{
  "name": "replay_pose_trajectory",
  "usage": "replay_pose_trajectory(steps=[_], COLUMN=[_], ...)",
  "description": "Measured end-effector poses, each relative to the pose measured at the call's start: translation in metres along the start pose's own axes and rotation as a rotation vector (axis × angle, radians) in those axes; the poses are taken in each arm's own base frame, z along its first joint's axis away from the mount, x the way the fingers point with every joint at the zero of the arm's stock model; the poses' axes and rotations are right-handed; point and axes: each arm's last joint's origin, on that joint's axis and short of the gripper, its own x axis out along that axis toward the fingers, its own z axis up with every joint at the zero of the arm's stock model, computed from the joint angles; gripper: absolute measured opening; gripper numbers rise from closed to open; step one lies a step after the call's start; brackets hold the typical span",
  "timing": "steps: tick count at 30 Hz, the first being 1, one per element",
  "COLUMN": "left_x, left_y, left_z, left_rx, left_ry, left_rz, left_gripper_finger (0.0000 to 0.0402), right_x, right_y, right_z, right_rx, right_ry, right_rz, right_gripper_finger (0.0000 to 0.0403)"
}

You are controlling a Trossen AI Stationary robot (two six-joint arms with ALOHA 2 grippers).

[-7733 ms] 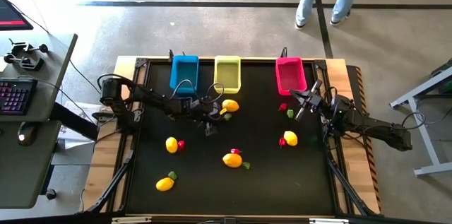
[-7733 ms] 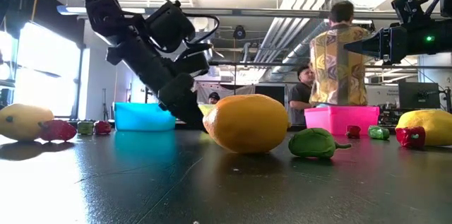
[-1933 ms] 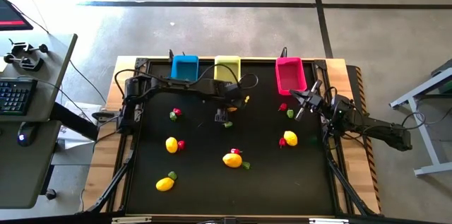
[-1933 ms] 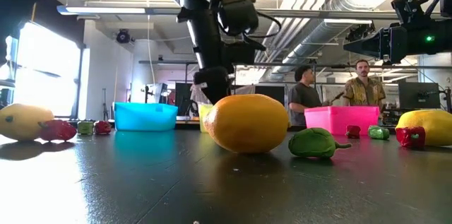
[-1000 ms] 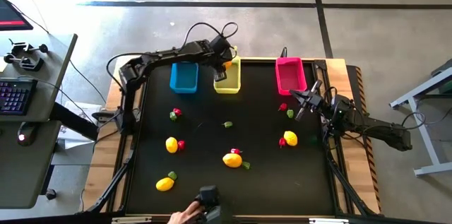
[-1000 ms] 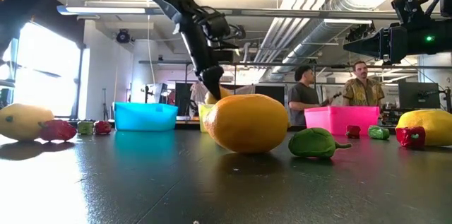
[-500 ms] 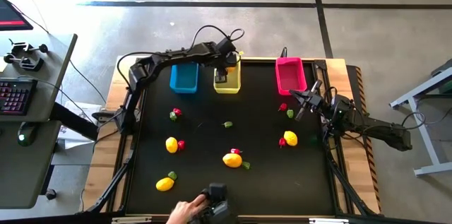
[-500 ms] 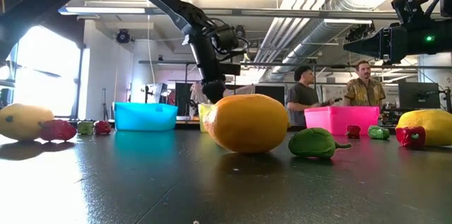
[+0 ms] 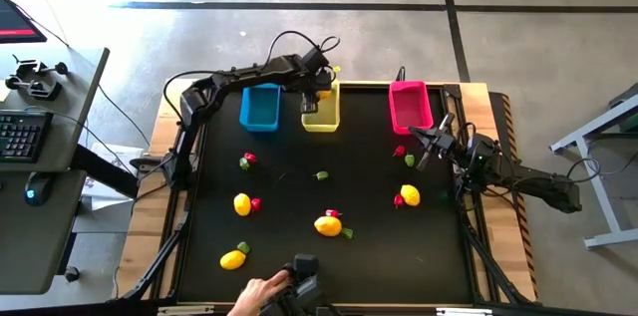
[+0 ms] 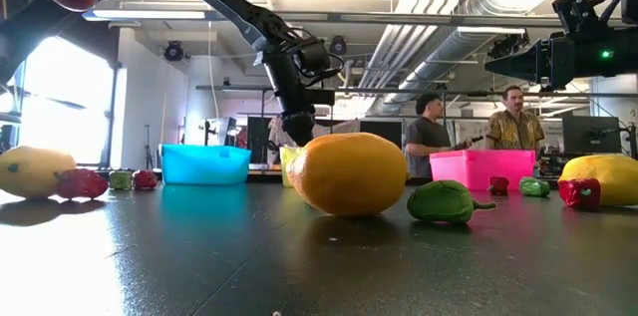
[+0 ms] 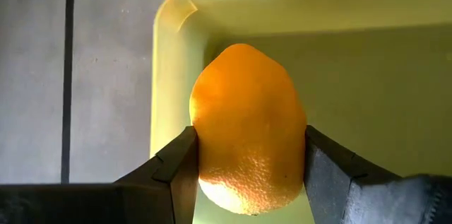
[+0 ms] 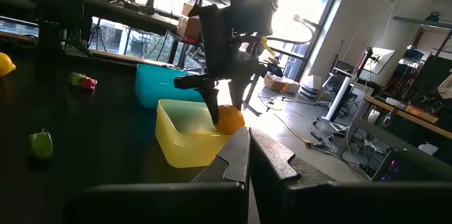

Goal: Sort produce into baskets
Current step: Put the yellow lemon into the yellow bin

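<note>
Table with a black top carries everything, and both arms reach over it. Along its far edge stand three bins: the blue bin on the left, the yellow bin just beside it, and the pink bin well apart to the right.

The left arm stretches across the far edge, and the left gripper hangs over the yellow bin with its fingers clamped on a lemon, one finger on each side. In the left wrist view the fruit sits above the bin's inner corner; whether it touches the floor of the bin I cannot tell. The right gripper waits near the table's right side, below the pink bin, its fingers pressed together with nothing between them.

Loose on the black top lie more lemons: one at the near left, one at mid left, one in the middle and one at the right. Small red and green bits lie beside most of them, and a lone green bit sits near the centre.

At the near edge a hand rests on a dark device.
</note>
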Motion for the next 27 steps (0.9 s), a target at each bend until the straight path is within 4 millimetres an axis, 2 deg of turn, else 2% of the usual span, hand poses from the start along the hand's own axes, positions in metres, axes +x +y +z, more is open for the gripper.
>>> replay_pose_trajectory(steps=[18, 27], left_x=[0.001, 0.028], left_y=[0.002, -0.005], left_z=[-0.004, -0.011], left_rx=[0.003, 0.017], left_ry=[-0.009, 0.05], left_rz=[-0.038, -0.063], left_gripper_finger=[0.0172, 0.0172], right_x=[0.0, 0.0], right_y=[0.0, 0.0], right_z=[0.0, 0.0], right_rx=[0.0, 0.0], right_ry=[0.0, 0.0], right_rz=[0.0, 0.0], right_gripper_finger=[0.0, 0.0])
